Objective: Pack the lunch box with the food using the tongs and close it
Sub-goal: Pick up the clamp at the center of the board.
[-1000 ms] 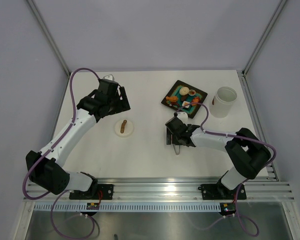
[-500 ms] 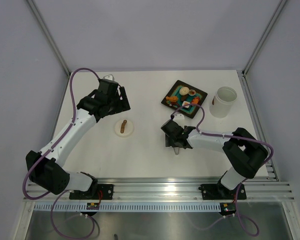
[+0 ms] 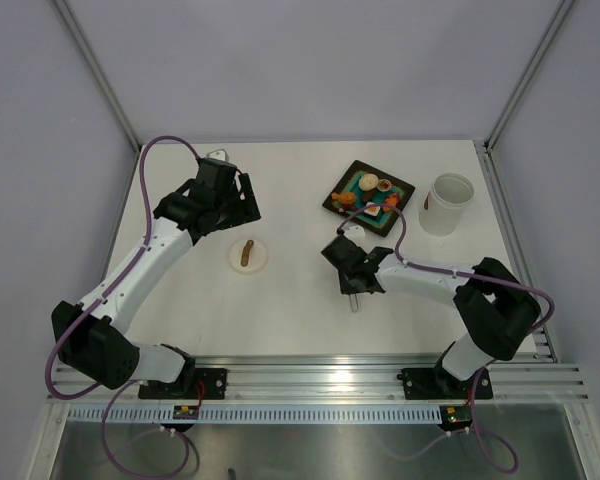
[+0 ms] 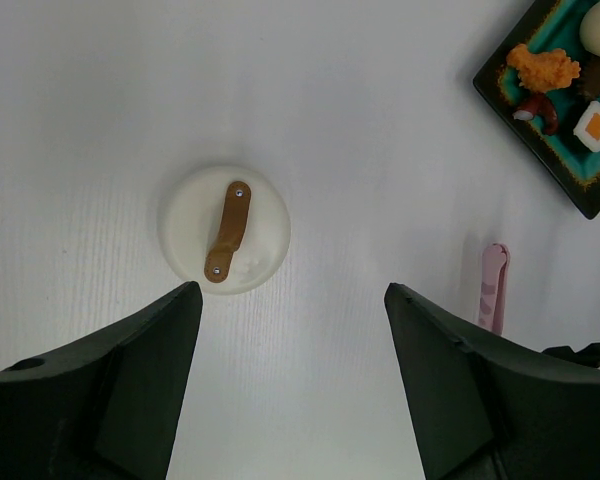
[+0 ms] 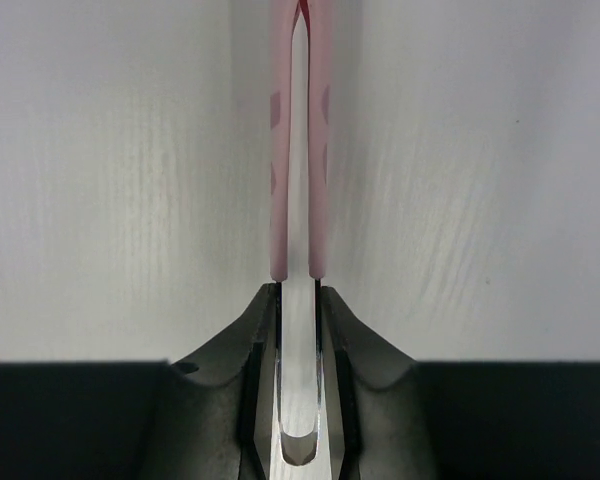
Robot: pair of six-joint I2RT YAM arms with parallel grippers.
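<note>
The pale pink tongs (image 5: 280,150) are held a little above the table with their two arms squeezed close together. My right gripper (image 5: 298,290) is shut on their near ends, one finger against each arm. From above, the right gripper (image 3: 352,280) covers most of the tongs (image 3: 353,301), below the tray. The white lunch box (image 3: 449,204) stands open at the right. Its lid (image 3: 248,255) with the brown handle lies left of centre. The food (image 3: 372,185) sits on the black tray (image 3: 332,203). My left gripper (image 4: 292,290) hangs open and empty above the lid (image 4: 225,229).
The left wrist view catches the tray's corner (image 4: 500,85) with a fried orange piece (image 4: 543,67) and a white-and-orange piece (image 4: 596,124), and the tongs' pink tips (image 4: 493,288). Grey walls enclose the table on three sides.
The right gripper's fingers have closed in on the tongs, pressing the two arms together, and the gripper has shifted a little above the table. The left arm has not moved.
</note>
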